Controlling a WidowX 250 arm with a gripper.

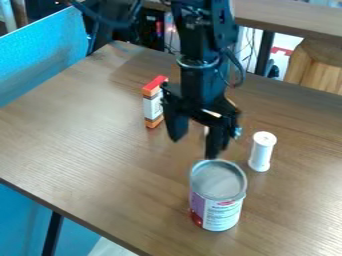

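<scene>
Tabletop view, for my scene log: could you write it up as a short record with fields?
gripper: black gripper, over the table, fingers apart
held: nothing seen between the fingertips
nearest thing: metal can, upright; one fingertip shows at its far rim, contact cannot be told
right in view: white cylinder, upright, beyond the can
left in view: orange-and-white box, standing on end
surface: brown wood-look table
beside table: blue panel

Looks like a lab or workshop: a robot arm [200, 75] over a wood-topped bench [100, 145], loose cables [250, 47] behind.
</scene>
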